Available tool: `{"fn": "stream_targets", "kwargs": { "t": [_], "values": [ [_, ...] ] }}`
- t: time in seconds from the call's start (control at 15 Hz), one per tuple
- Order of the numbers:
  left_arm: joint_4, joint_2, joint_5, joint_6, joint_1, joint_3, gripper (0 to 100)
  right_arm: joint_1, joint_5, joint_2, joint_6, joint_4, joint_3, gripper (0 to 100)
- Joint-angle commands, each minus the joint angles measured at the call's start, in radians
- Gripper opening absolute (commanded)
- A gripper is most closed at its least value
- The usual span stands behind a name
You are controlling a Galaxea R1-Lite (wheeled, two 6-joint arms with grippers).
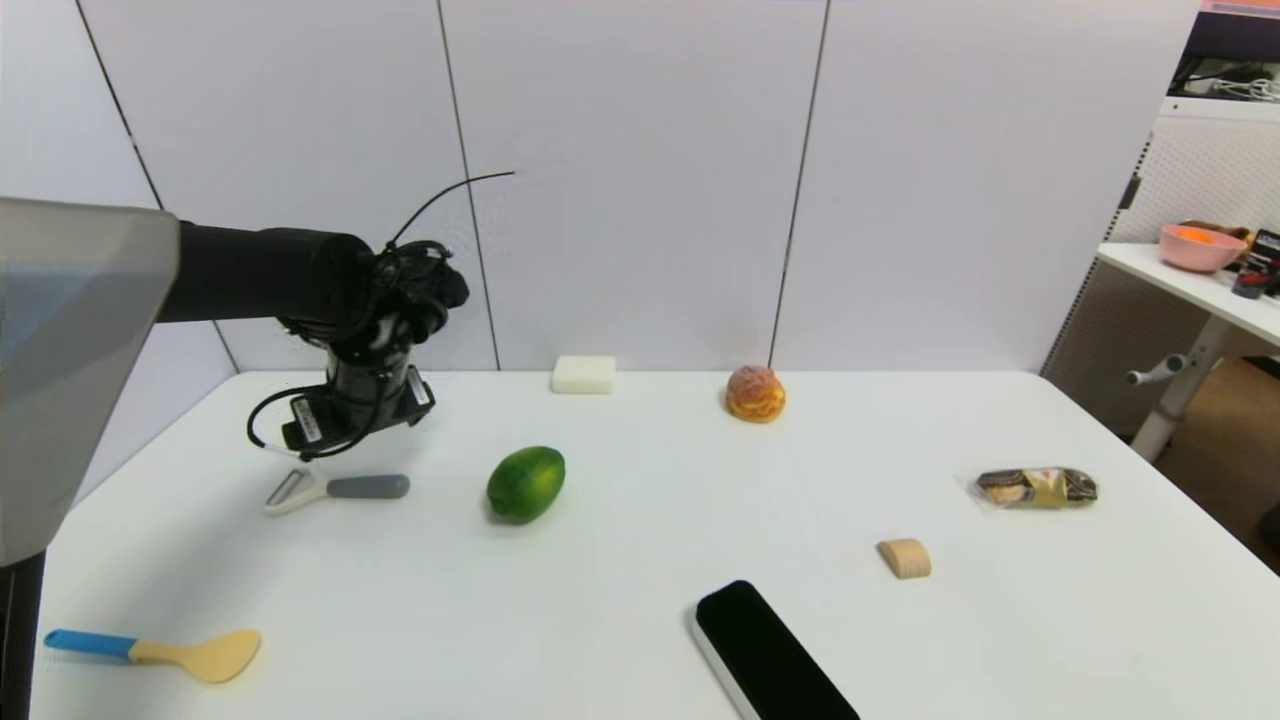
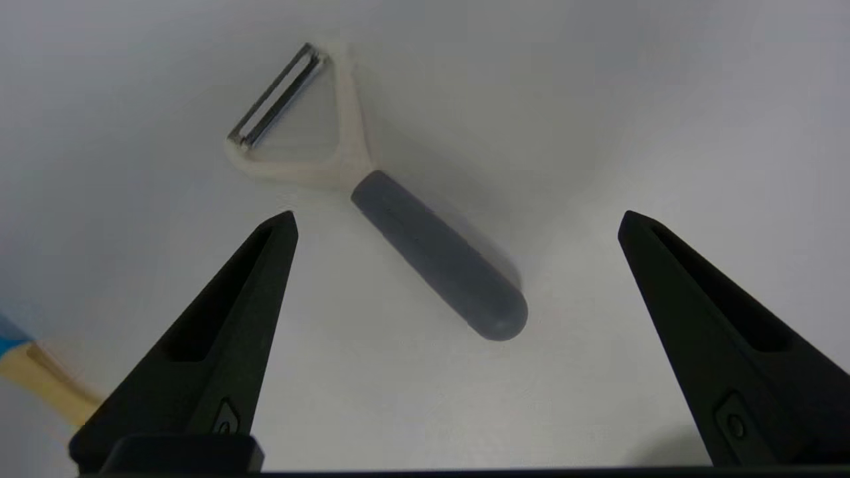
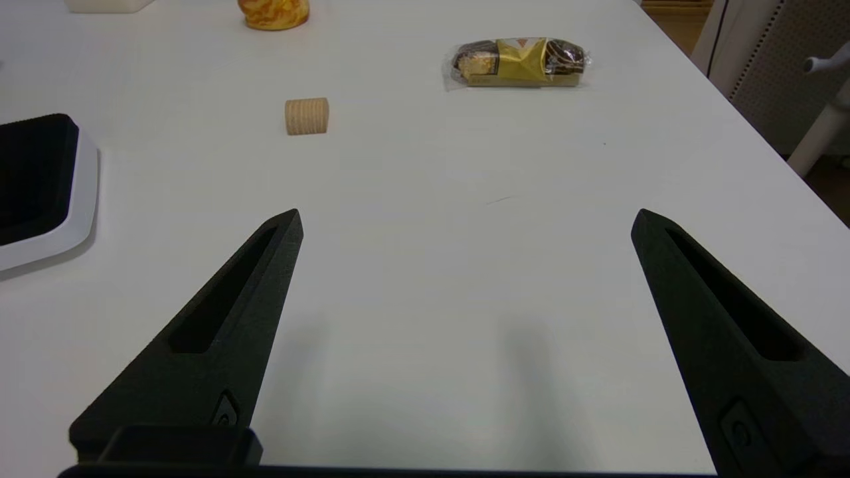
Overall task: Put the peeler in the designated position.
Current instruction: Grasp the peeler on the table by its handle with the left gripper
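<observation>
The peeler point(image 1: 335, 488) lies flat on the white table at the left, with its grey handle toward the middle and its white forked head and metal blade toward the left edge. My left arm's wrist point(image 1: 360, 400) hangs just behind and above it. In the left wrist view the left gripper point(image 2: 458, 219) is open over the peeler point(image 2: 431, 259), one finger on each side of the handle and clear of it. My right gripper point(image 3: 465, 216) is open above bare table at the front right and holds nothing; it is out of the head view.
A green fruit point(image 1: 526, 483) lies right of the peeler. A blue-handled tan spatula point(image 1: 170, 652) is at the front left. A black object with white sides point(image 1: 760, 650) sits front centre. Elsewhere are a tan block point(image 1: 905, 558), a wrapped snack point(image 1: 1037, 487), a bun point(image 1: 755, 393) and a white block point(image 1: 583, 374).
</observation>
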Motion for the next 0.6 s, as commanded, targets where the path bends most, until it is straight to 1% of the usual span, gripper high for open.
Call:
{"fn": "stream_targets", "kwargs": {
  "t": [0.07,0.2,0.47,0.6],
  "values": [
    [0.081,0.011,0.021,-0.226,-0.022,0.000,100,0.000,0.000,0.001,0.000,0.001,0.000,100],
    [0.076,0.037,0.040,-0.288,-0.017,0.000,100,0.000,0.000,0.001,0.000,0.001,0.000,100],
    [0.073,0.090,0.072,-0.300,0.041,-0.067,100,0.000,0.000,0.001,0.000,0.001,0.000,100],
    [0.073,0.107,0.072,-0.344,0.049,-0.072,100,0.000,0.000,0.001,0.000,0.001,0.000,100]
  ]
}}
